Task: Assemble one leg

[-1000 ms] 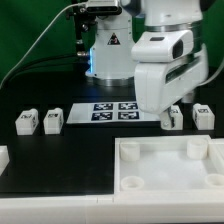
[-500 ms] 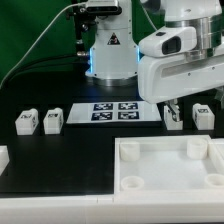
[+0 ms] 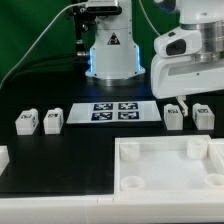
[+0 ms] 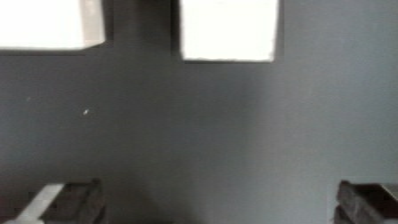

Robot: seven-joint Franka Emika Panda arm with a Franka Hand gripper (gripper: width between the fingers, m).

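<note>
The gripper (image 3: 186,101) hovers empty, jaws spread wide, presumably to straddle a part. Just beneath and ahead of it stand one leg (image 3: 173,117) and a second leg (image 3: 203,116).

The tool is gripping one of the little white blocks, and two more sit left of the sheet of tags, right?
Not quite: the tool grips nothing. The wrist view shows its fingers wide apart with only bare table between them. Two legs do sit at the exterior view's left of the marker board.
</note>
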